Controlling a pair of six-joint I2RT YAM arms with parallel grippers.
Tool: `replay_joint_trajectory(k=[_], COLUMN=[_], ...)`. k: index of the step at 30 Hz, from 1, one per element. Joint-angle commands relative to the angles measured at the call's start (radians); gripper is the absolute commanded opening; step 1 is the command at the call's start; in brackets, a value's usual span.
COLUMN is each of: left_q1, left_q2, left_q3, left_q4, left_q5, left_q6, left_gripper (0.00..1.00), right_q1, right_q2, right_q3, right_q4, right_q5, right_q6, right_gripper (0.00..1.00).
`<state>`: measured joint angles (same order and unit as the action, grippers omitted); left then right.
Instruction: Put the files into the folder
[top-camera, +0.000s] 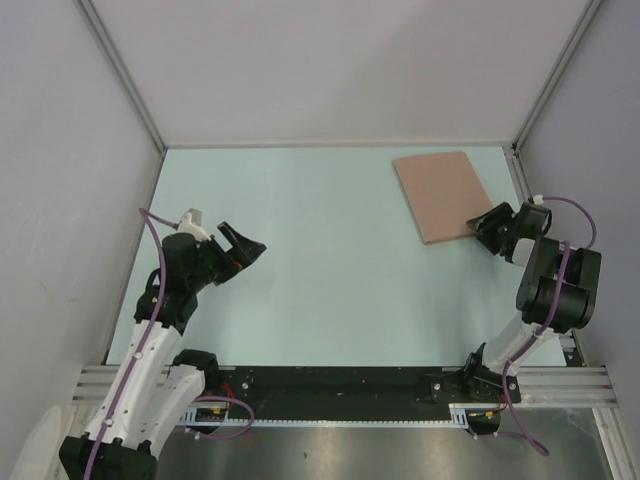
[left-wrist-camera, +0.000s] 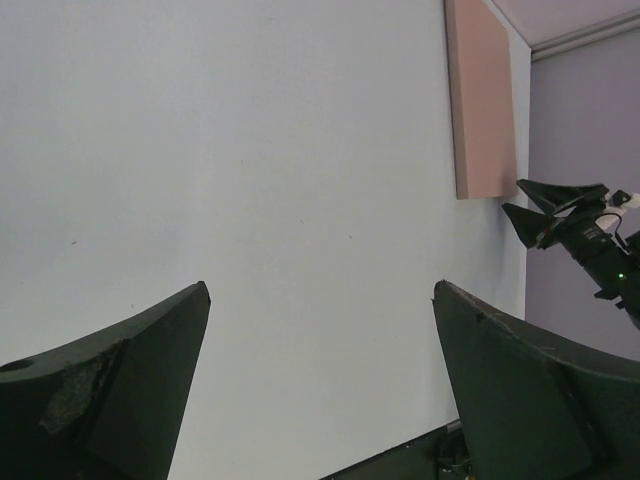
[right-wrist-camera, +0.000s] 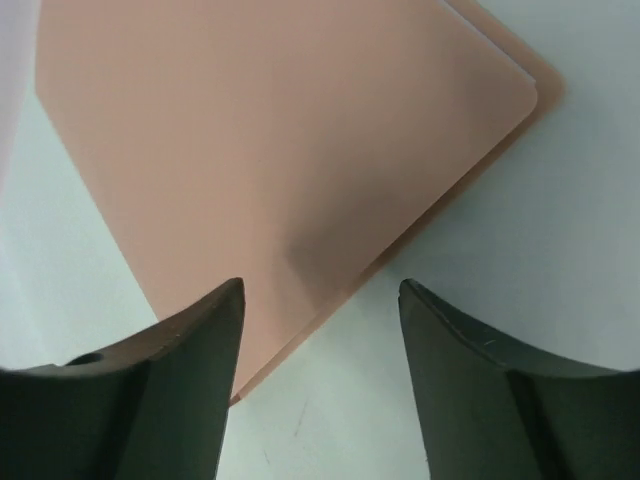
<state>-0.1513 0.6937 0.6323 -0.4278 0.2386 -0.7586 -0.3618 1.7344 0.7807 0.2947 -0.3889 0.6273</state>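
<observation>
Now the right claw (top-camera: 483, 227), on its outstretched arm (top-camera: 548, 288), gapes wide over the near edge of the folder (top-camera: 440, 192), lying flat at the bench's (top-camera: 320, 280) far right. The left claw (top-camera: 245, 242) hangs parted, well apart from it.

Pale mint tabletop (top-camera: 330, 280) spreads under and between left end effector (top-camera: 245, 238) and right end effector (top-camera: 482, 222). Grey-lavender rear wall panel (top-camera: 340, 70) well ahead of both. Matching side panel (top-camera: 60, 180) outboard of left end effector; second one (top-camera: 605, 110) near right end effector. Aluminium corner posts (top-camera: 120, 75) slant at far corners. Behind both end effectors, at near edge: aluminium rail (top-camera: 590, 378), black strip (top-camera: 340, 392), brushed metal plate (top-camera: 380, 450). Faint dark mark (right-wrist-camera: 297, 425) on tabletop between right end effector's fingers.
</observation>
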Motion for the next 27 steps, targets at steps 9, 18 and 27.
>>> replay_joint_trajectory(k=[9,18,27], left_q1=[-0.028,-0.33,-0.499], left_q2=[0.095,0.159,0.107], left_q3=[0.108,0.292,0.358], left_q4=[0.024,-0.034,0.004], left_q5=[0.042,-0.094,-0.173], left_q6=[0.114,0.196,0.208], left_gripper=[0.99,0.99,1.0], right_q1=[0.246,0.934,1.336], right_q2=[-0.42,-0.689,-0.932], right_q3=[0.181,0.348,0.339], right_q4=[-0.678,-0.868,-0.862], right_q5=[0.646,0.949,0.993], right_q6=[-0.372,-0.382,-0.287], right_gripper=[0.93,1.0,1.0])
